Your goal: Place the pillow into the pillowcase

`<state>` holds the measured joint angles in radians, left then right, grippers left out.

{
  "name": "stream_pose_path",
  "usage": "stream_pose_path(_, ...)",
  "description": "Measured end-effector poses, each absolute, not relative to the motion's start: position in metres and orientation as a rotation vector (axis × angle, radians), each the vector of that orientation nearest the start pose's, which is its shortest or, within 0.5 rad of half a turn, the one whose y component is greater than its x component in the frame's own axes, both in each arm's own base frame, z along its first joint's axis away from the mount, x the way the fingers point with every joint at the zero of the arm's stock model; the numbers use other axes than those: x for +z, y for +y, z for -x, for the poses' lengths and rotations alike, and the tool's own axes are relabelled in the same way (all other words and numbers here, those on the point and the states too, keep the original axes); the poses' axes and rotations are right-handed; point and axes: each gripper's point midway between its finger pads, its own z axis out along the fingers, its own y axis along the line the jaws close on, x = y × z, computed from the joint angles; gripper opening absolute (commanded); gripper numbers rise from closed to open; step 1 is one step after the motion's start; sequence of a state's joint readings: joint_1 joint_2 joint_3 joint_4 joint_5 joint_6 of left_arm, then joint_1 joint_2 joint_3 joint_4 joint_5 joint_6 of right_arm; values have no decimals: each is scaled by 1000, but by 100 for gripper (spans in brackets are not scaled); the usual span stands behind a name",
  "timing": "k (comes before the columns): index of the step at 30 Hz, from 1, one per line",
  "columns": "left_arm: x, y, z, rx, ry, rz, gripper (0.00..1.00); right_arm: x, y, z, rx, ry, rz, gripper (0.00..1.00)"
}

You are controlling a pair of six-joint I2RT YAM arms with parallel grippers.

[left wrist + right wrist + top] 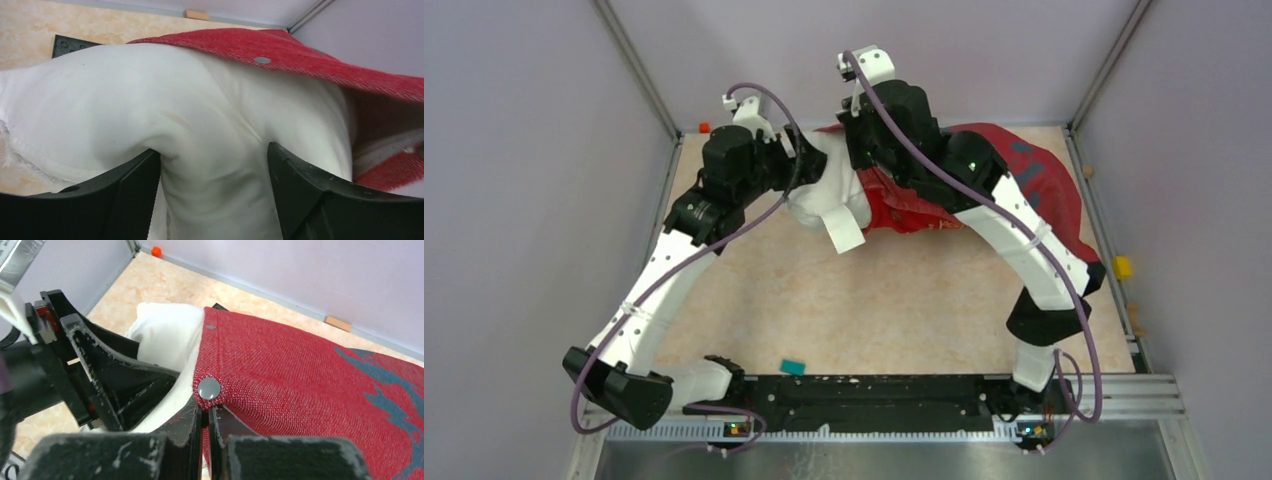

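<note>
The white pillow (824,195) is held up above the back middle of the table, its right part inside the red pillowcase (1034,180). My left gripper (796,160) is shut on the pillow's exposed end; in the left wrist view the pillow (200,115) bulges between the black fingers (125,190), with the pillowcase's red hem (280,50) over it. My right gripper (864,150) is shut on the pillowcase's open edge; in the right wrist view the jaws (205,415) pinch the red hem (280,375) just below a grey snap (209,388). The pillow (167,335) shows left of the hem.
A small teal piece (793,367) lies near the front edge. A yellow object (1121,267) sits on the right rail, an orange one (704,127) at the back left corner. Purple walls enclose the beige table (874,300).
</note>
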<state>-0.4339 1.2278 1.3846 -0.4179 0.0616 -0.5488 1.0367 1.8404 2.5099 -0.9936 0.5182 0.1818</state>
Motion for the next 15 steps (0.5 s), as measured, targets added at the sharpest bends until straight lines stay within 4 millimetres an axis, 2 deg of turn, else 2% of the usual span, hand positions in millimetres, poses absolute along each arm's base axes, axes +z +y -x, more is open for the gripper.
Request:
stream_pose_path(2, 362, -197, -340, -736, 1904, 26, 68, 450, 344, -303, 351, 1826, 450, 0)
stream_pose_path(5, 351, -200, -335, -729, 1941, -16, 43, 446, 345, -303, 371, 1839, 475, 0)
stream_pose_path(8, 334, -213, -324, -747, 1985, -57, 29, 445, 343, -309, 396, 1849, 482, 0)
stream_pose_path(10, 321, -229, -310, -767, 2027, -98, 27, 440, 340, -322, 410, 1868, 470, 0)
stream_pose_path(12, 314, -248, -292, -798, 2062, -150, 29, 434, 334, -340, 400, 1886, 441, 0)
stream_pose_path(14, 313, -269, -268, -836, 2085, -220, 37, 419, 336, -363, 401, 1919, 416, 0)
stream_pose_path(15, 314, -278, -256, -855, 2100, -255, 47, 407, 340, -378, 408, 1942, 401, 0)
